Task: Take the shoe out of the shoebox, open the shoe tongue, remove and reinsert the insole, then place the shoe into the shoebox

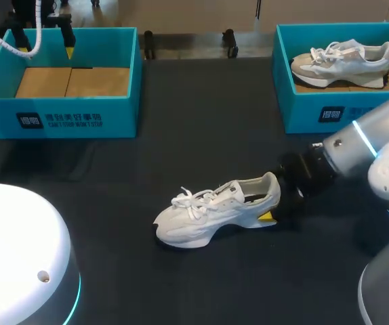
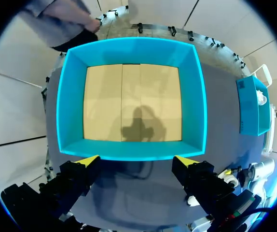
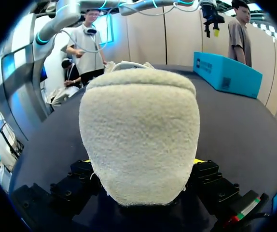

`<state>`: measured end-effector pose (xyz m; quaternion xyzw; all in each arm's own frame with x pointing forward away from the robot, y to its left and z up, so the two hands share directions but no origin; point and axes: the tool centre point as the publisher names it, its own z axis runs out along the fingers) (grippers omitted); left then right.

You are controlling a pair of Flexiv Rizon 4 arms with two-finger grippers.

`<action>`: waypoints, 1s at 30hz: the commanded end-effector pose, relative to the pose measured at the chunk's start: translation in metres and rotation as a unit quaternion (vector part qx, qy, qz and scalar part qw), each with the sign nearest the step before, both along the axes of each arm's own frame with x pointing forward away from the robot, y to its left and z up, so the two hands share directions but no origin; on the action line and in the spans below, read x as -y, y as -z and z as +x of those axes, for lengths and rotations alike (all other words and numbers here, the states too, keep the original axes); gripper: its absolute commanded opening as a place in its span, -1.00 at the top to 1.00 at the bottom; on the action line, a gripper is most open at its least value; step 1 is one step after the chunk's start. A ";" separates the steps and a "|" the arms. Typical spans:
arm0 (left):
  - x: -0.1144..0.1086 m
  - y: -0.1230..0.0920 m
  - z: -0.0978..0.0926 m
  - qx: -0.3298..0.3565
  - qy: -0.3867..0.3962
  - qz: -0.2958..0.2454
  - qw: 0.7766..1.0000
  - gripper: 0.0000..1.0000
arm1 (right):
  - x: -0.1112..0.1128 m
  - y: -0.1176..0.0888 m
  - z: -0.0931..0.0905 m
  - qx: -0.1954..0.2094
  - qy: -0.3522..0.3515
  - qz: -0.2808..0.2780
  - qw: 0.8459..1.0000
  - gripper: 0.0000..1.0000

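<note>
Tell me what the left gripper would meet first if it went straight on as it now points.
Probably the cardboard floor of the teal shoebox below the left gripper; its tips sit near one wall, so that rim may come first.

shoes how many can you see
2. One white shoe lies on the table near the middle, its heel in the right pincer; the second shoe sits inside the right shoebox. The left shoebox shows only its bare floor, so none seems hidden.

White printed logos on fronts of left shoebox and right shoebox
</note>
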<state>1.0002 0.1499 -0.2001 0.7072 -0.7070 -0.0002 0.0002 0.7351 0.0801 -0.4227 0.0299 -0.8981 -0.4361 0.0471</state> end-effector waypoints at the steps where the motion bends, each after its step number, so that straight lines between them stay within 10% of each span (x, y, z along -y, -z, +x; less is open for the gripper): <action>1: 0.000 0.000 0.000 0.000 0.000 0.000 1.000 -1.00 | 0.008 -0.011 -0.011 0.023 0.038 -0.007 0.999 1.00; 30: 0.000 0.000 0.000 0.000 0.000 0.000 1.000 -1.00 | 0.000 -0.003 -0.029 0.032 0.103 0.004 0.994 1.00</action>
